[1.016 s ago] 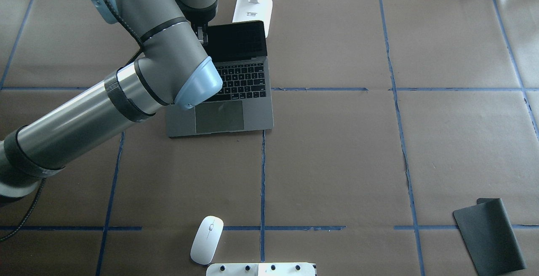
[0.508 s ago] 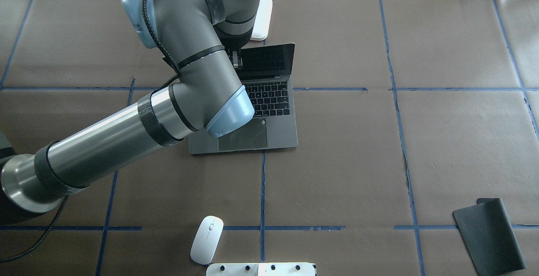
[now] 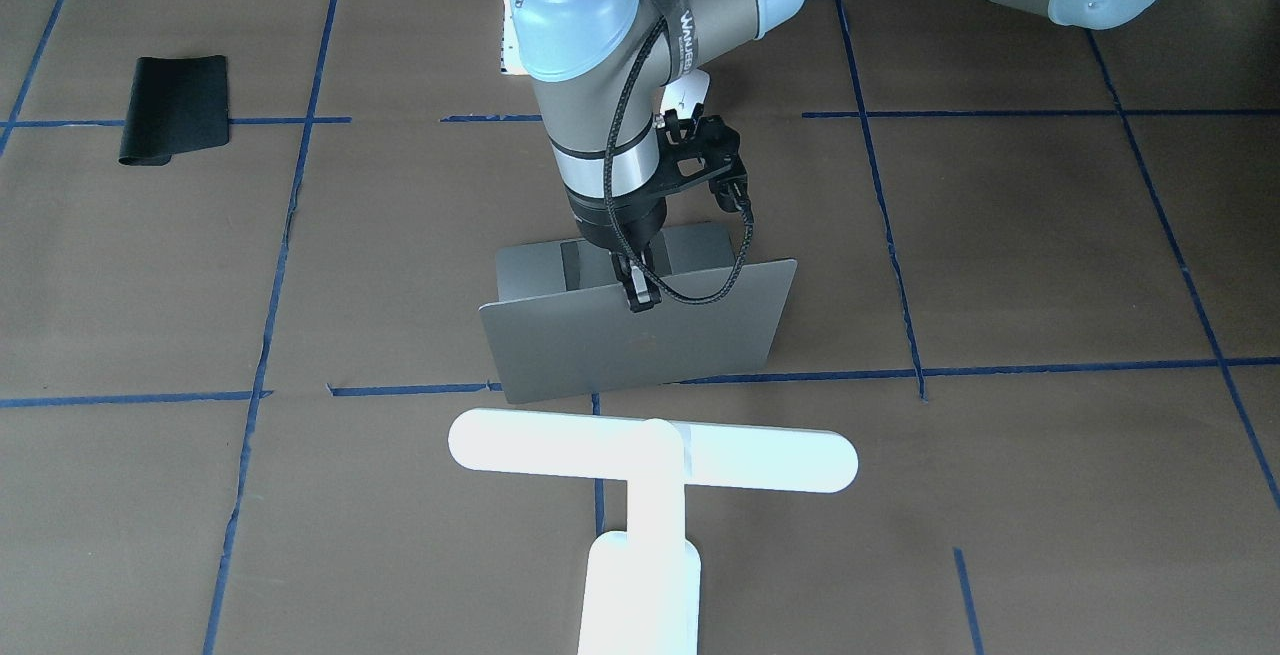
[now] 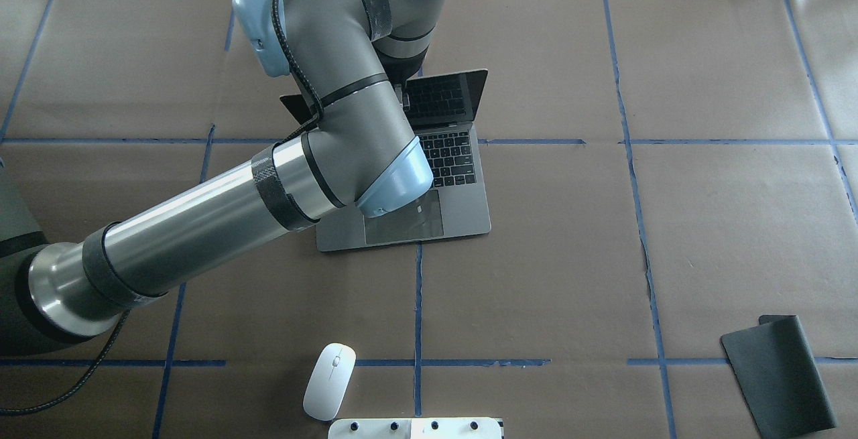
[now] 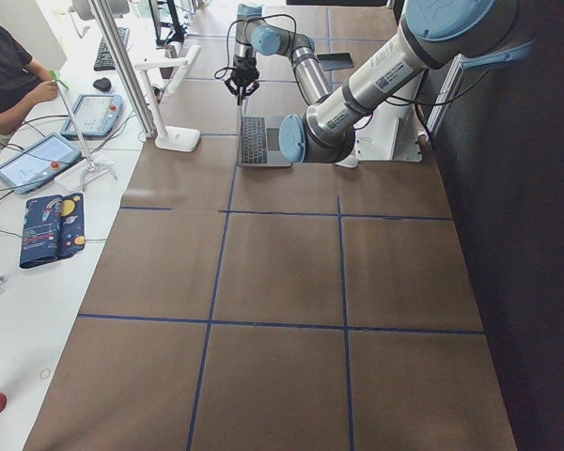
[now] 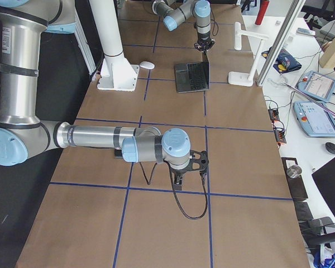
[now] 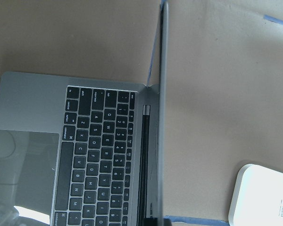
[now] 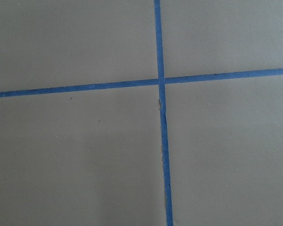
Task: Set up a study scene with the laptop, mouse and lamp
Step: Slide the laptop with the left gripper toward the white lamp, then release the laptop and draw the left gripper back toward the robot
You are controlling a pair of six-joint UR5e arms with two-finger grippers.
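One step: laptop placement was judged underway.
Left end effector: was clamped on lid.
Right end effector: was empty; whether open or closed was undetermined.
Next: lid release was needed.

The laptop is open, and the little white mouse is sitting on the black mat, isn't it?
Not quite. The laptop is open, but the mouse is not on the black mat. It sits on the bare brown table cover, and the mat lies far off to one side. The overhead exterior view shows this.
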